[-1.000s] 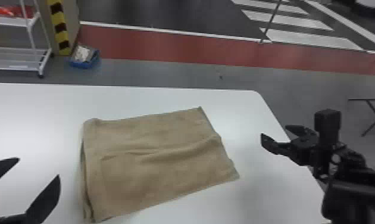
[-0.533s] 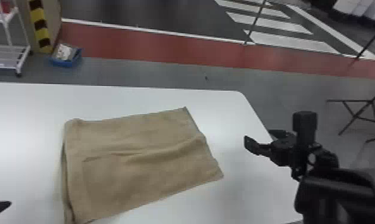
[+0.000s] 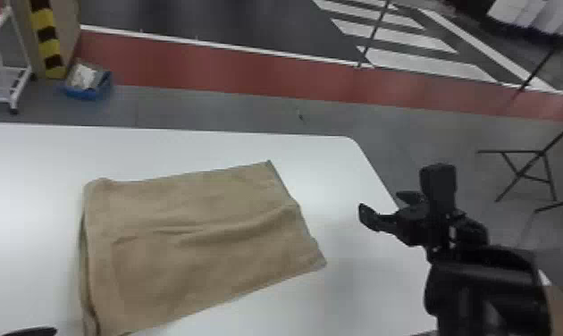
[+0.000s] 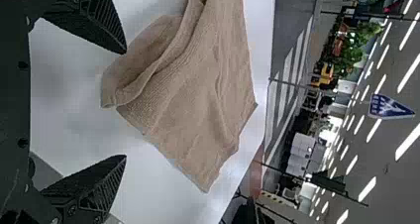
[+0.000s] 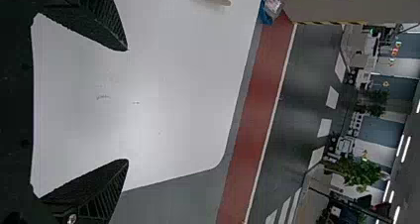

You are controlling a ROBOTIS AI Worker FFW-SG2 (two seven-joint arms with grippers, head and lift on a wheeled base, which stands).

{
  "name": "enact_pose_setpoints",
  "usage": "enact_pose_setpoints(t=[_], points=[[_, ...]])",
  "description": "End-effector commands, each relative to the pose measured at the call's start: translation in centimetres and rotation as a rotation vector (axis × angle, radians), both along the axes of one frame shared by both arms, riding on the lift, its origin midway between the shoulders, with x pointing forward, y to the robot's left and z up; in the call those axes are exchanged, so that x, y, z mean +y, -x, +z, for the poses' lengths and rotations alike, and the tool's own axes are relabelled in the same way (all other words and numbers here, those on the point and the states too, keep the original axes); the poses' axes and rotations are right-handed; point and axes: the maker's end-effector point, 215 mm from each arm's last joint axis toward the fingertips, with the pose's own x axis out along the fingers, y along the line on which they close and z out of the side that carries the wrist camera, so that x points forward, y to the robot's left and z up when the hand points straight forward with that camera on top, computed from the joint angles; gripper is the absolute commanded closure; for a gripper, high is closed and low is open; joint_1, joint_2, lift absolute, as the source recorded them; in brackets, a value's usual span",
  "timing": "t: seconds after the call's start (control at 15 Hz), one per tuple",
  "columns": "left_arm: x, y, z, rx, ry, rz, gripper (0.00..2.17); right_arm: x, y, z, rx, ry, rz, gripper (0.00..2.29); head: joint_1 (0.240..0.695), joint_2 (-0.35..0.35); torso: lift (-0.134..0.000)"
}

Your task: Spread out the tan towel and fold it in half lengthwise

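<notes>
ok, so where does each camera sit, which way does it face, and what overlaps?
Head view: on the head, facing forward and down at the table and towel; shows the right arm with its gripper and a left fingertip.
Left wrist view: on the left wrist, facing out past the left gripper's two fingers, over the towel to the room.
Right wrist view: on the right wrist, facing past its own two fingers, over table, towel edge and floor.
Head and right wrist share table, towel, blue bin.

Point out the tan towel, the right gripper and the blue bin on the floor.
Tan towel (image 3: 195, 254), head view: middle of its top layer.
Right gripper (image 5: 128, 105), right wrist view: midway between fingertips.
Blue bin (image 3: 83, 93), head view: near wall.
</notes>
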Motion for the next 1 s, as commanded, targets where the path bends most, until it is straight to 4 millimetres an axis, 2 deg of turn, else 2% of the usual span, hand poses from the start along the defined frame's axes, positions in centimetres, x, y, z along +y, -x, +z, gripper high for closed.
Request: enact_pose_setpoints(t=[0.0, 0.2, 0.4, 0.93], points=[[-0.7, 0.0, -0.2, 0.010, 0.000, -0.013, 0.14, -0.6, -1.1, -0.3, -0.030, 0.259, 0.109, 0.08, 0.695, -0.350, -0.125], [-1.4, -0.4, -0.2, 0.006, -0.004, -0.024, 0.14, -2.4, -1.6, -0.1, -0.110, 0.406, 0.120, 0.08, 0.695, -0.350, -0.125], [-2.5, -0.1, -0.8, 0.017, -0.012, -0.045, 0.14, -3.4, -1.4, -1.2, -0.091, 0.400, 0.112, 0.08, 0.695, -0.350, -0.125], [0.2, -1.8, -2.6, 0.016, -0.101, 0.029, 0.22, -2.0, -1.6, -1.2, -0.099, 0.366, 0.130, 0.08, 0.695, -0.350, -0.125]])
